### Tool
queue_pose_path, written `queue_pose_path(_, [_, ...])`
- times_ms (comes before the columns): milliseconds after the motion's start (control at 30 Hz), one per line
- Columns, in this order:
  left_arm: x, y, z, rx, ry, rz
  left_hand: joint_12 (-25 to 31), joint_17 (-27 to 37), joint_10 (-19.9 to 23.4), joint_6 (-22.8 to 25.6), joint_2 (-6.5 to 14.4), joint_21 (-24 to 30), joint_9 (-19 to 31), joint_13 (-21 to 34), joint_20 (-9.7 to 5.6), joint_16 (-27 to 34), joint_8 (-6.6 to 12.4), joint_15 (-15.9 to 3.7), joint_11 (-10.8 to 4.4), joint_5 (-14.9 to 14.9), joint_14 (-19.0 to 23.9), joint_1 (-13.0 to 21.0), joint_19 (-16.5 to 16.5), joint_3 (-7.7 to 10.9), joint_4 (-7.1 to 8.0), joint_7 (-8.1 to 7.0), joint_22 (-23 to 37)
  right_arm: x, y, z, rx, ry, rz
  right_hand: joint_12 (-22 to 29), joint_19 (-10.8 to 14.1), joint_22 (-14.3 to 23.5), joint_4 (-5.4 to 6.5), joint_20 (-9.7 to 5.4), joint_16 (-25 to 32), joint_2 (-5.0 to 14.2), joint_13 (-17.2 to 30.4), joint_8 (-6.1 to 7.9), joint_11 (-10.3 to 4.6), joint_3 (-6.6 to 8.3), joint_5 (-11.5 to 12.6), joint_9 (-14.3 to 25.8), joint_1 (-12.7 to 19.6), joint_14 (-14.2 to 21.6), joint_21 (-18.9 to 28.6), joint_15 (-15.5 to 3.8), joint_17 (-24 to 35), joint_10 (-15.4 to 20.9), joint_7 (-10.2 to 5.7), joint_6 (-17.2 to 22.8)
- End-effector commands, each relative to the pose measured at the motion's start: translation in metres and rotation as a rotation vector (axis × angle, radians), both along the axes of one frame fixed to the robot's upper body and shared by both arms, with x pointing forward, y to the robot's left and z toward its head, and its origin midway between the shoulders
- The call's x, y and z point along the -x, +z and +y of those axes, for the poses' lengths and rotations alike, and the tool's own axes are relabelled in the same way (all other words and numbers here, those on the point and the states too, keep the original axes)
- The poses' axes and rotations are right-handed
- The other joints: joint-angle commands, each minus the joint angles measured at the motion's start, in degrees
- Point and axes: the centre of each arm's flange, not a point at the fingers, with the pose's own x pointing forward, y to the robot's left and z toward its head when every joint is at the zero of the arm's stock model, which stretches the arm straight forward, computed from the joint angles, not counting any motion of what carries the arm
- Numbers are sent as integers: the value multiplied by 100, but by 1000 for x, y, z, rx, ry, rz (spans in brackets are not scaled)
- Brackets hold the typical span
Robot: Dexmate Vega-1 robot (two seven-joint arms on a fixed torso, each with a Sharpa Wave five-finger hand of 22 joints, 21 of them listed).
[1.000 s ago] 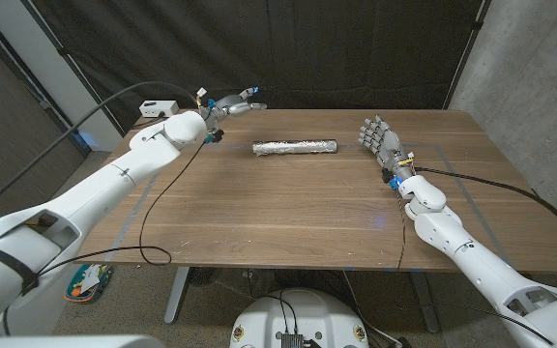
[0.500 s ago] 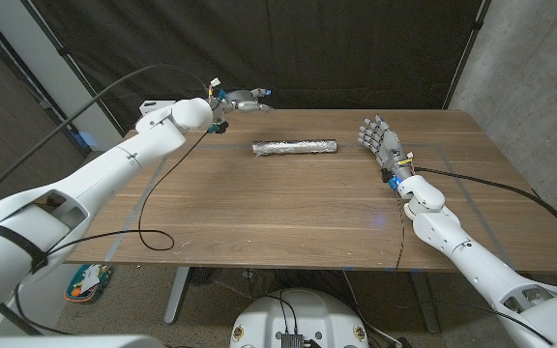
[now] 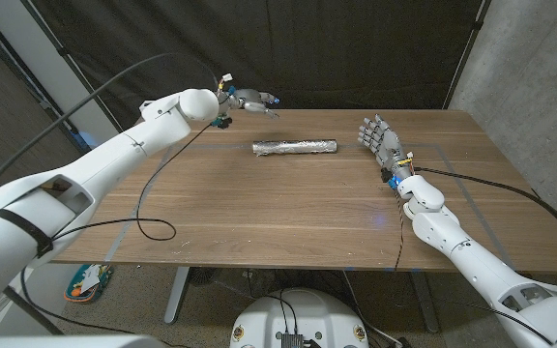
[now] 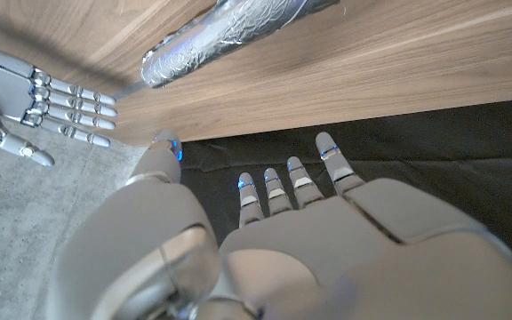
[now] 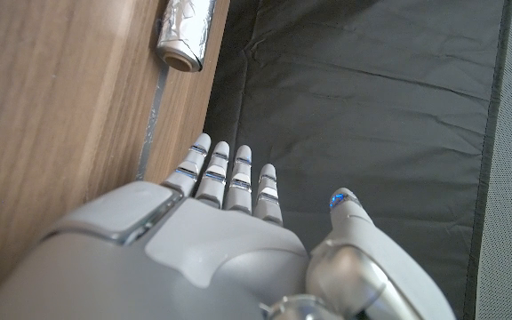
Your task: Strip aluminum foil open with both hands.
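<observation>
- The table [image 3: 288,208] was wooden, with a dark curtain [image 3: 337,48] hanging behind it.
- The foil [image 3: 296,147] lay on its side near the table's middle, toward the far edge, well apart from both hands. It was a crinkled silver roll with its long axis running left to right.
- By its look the foil would be light and thin-skinned: easy to lift, quick to dent or tear under a hard squeeze, and slick where it was smooth. It would likely roll if nudged from the side.
- The best hold seemed to be one hand at each end of the foil, light pinches on a loose edge, so the wrap could be peeled apart rather than crushed.
- The left hand [image 3: 249,99] hung above the table's far left edge, behind the foil, released, fingers apart and reaching out, touching nothing.
- The right hand [image 3: 379,137] stood upright to the right of the foil's end, near it but not touching, fingers spread, holding nothing.
</observation>
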Motion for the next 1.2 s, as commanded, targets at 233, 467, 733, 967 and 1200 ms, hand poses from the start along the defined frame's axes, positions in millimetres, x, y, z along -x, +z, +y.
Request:
queue_pose_path(233, [-4, 9, -25, -179, 50, 87, 42, 21, 273, 155, 27, 45, 20, -5, -41, 13, -10, -50, -1, 51, 148, 110, 144, 46, 12, 40, -1, 2, -3, -4, -2, 1, 5, 36, 35, 26, -17, 39, 36, 49, 25, 49, 4, 45, 45, 31, -13, 73, -19, -17, 8, 107, -7, 133])
queue_pose_path(467, [-7, 11, -33, -228, 72, 85, 49, 16, 411, 230, -16, 29, 20, -6, -61, 0, -19, -61, -36, 52, 201, 156, 175, 33, 5, 71, -3, 2, -4, -5, -4, 2, 6, 41, 40, 27, -24, 40, 34, 51, 26, 51, 8, 53, 46, 31, -11, 90, -27, -19, 9, 135, -4, 166])
queue_pose_path(733, [-12, 16, -44, -283, 90, 91, 37, 13, 496, 247, -51, 29, 19, -6, -98, -16, -50, -78, -43, 59, 241, 216, 245, 28, -5, 85, -5, 3, -6, -7, -10, 0, 6, 42, 51, 28, -27, 42, 38, 52, 26, 52, 6, 58, 47, 31, -12, 120, -32, -21, 11, 151, -5, 194])
queue_pose_path(967, [-19, 20, -59, -357, 125, 86, -14, 21, 444, 199, -63, 15, 20, -4, -106, -37, -97, -67, -29, 58, 229, 201, 254, 6, 25, 72, -4, 4, -9, -8, -13, 1, 8, 49, 52, 29, -29, 46, 43, 53, 27, 54, 11, 62, 47, 32, -15, 149, -39, -16, 12, 181, -8, 220])
queue_pose_path(1200, [-19, 17, -75, -418, 130, -2, 0, 25, 629, 347, -82, 12, 21, -1, -134, -36, -86, -139, -107, 66, 320, 217, 339, -14, 48, 65, -5, 4, -14, -10, -23, 0, 13, 56, 58, 30, -27, 49, 52, 53, 27, 51, 27, 65, 47, 32, -23, 188, -46, -10, 15, 212, -4, 237])
